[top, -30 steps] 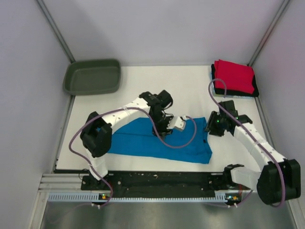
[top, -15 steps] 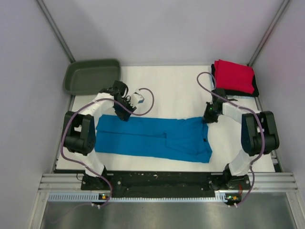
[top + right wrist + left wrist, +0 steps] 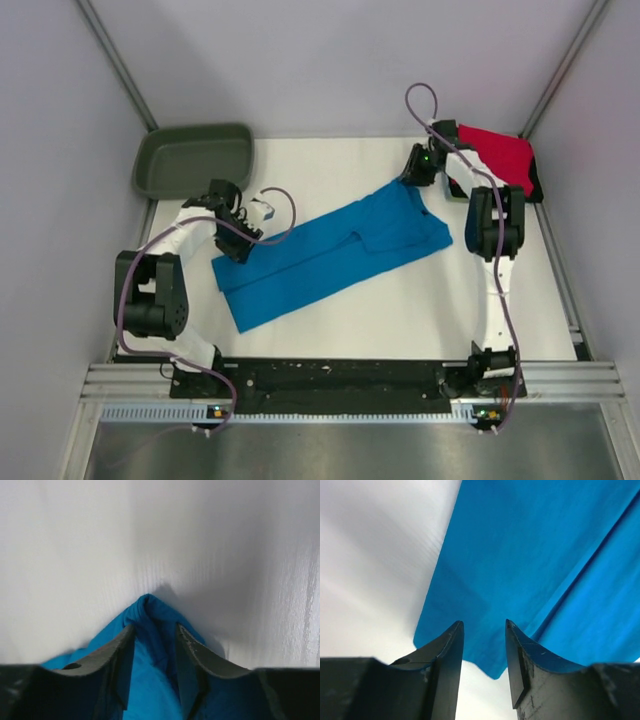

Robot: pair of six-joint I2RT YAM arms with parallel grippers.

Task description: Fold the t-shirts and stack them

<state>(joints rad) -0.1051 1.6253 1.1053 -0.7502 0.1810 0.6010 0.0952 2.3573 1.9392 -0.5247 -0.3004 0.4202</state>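
Note:
The turquoise-blue t-shirt lies flat and slanted across the table, from near left to far right. My right gripper is slightly open at its far right corner, close to the folded red t-shirt. In the right wrist view the blue cloth rises in a bunched peak between the jaws. My left gripper is over the shirt's left end. In the left wrist view its jaws stand a little apart, with a flat corner of the shirt and bare table showing between them.
A dark olive-green tub stands at the far left corner. The red shirt rests on a black folded one at the far right corner. Grey walls close in the table on three sides.
My right gripper has pulled the shirt's right end up and away toward the red stack, so the shirt now lies slanted. My left gripper has shifted well left, to the shirt's left end.

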